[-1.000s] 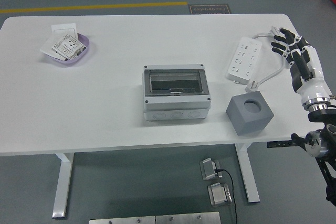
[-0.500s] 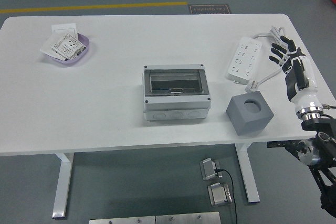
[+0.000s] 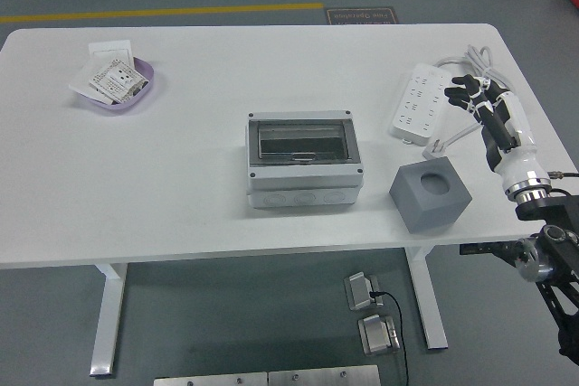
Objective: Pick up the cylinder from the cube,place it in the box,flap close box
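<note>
A grey cube [image 3: 431, 193] with a round hole in its top stands near the table's front right edge; no cylinder shows on it. Left of it sits the grey box [image 3: 302, 160] with its clear lid lying flat over it. My right hand [image 3: 471, 97] hovers over the table's right side, behind and to the right of the cube, fingers half closed and holding nothing. The left arm is out of view.
A white power strip [image 3: 420, 100] with its cable lies just left of my right hand. A purple dish [image 3: 118, 88] with paper packets sits at the far left. The table's right edge [image 3: 534, 124] runs under my forearm.
My right hand has come down and leftward, from the table's far right edge toward the power strip's cable. The box and cube have not moved.
</note>
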Available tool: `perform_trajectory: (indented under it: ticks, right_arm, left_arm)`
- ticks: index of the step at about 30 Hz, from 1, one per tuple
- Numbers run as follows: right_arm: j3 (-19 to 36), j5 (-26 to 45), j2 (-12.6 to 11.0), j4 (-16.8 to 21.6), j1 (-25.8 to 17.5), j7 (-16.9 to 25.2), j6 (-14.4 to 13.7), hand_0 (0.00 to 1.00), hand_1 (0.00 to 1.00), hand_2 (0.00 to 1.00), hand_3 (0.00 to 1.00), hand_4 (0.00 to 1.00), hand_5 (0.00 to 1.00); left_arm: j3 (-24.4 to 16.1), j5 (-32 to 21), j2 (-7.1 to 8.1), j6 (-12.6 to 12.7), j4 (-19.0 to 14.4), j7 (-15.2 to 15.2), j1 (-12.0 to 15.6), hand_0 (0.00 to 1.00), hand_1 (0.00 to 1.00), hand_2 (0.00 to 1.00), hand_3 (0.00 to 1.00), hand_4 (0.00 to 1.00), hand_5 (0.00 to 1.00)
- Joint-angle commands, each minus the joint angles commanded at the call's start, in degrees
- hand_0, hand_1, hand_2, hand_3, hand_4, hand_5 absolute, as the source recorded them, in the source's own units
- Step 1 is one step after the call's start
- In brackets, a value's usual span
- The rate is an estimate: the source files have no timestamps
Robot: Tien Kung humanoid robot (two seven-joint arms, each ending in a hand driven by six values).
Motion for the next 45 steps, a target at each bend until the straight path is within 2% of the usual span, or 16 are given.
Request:
perform_trajectory:
  ticks: [1, 2, 7, 8, 19, 20, 28, 35, 45]
  right_arm:
    - [0.07, -0.14, -0.17, 0.06, 0.12, -0.10, 0.08, 0.694, 0.591, 0.557, 0.570, 0.914, 0.466]
    - [0.14, -0.26, -0.35, 0.11, 0.22, -0.20, 0.16, 0.707, 0.617, 0.596, 0.617, 0.841, 0.290]
    - [0.50, -0.86, -1.22, 0.27, 0.42, -0.68, 0.61, 0.707, 0.617, 0.596, 0.617, 0.841, 0.290]
    - [0.57, -1.01, -1.36, 0.29, 0.41, -0.78, 0.71, 0.722, 0.636, 0.612, 0.640, 0.804, 0.264]
    - [0.46, -1.89, -2.52, 0.44, 0.13, -1.54, 1.19, 0.736, 0.645, 0.628, 0.661, 0.792, 0.274]
    - [0.41, -1.90, -2.59, 0.47, 0.19, -1.54, 1.17, 0.730, 0.651, 0.644, 0.699, 0.799, 0.272]
    - [0.38, -2.25, -3.41, 1.26, 0.71, -1.91, 1.23, 0.732, 0.647, 0.635, 0.690, 0.801, 0.281]
    - [0.74, -2.61, -4.17, 2.05, 0.56, -2.10, 1.13, 0.729, 0.646, 0.632, 0.687, 0.797, 0.295]
    - [1.39, -3.40, -3.81, 2.76, 0.32, -2.35, 0.43, 0.728, 0.642, 0.626, 0.676, 0.777, 0.325]
  left_arm:
    - [-0.13, 0.16, 0.05, 0.00, -0.01, 0.00, -0.03, 0.625, 0.649, 0.609, 0.626, 0.648, 0.182]
    - [-0.22, 0.27, 0.10, 0.00, -0.01, 0.01, -0.05, 0.626, 0.649, 0.610, 0.625, 0.648, 0.181]
    - [-0.27, 0.51, 0.30, 0.01, 0.01, 0.03, -0.05, 0.626, 0.649, 0.610, 0.625, 0.648, 0.181]
    - [-0.23, 0.50, 0.30, 0.01, 0.01, 0.04, -0.03, 0.626, 0.649, 0.609, 0.625, 0.648, 0.181]
    - [-0.34, 0.64, 0.20, -0.01, -0.02, 0.03, 0.32, 0.626, 0.649, 0.609, 0.626, 0.648, 0.181]
    - [-0.34, 0.56, 0.15, -0.01, 0.00, 0.02, 0.32, 0.626, 0.649, 0.610, 0.626, 0.648, 0.181]
    - [-0.94, 1.24, -0.54, -0.08, 0.03, 0.00, 0.38, 0.626, 0.648, 0.611, 0.626, 0.648, 0.181]
    - [-1.59, 1.91, -0.55, -0.10, 0.10, 0.01, 0.36, 0.626, 0.648, 0.610, 0.626, 0.648, 0.181]
    - [-1.19, 1.22, -0.96, -0.17, 0.30, 0.03, 0.80, 0.626, 0.648, 0.610, 0.626, 0.649, 0.180]
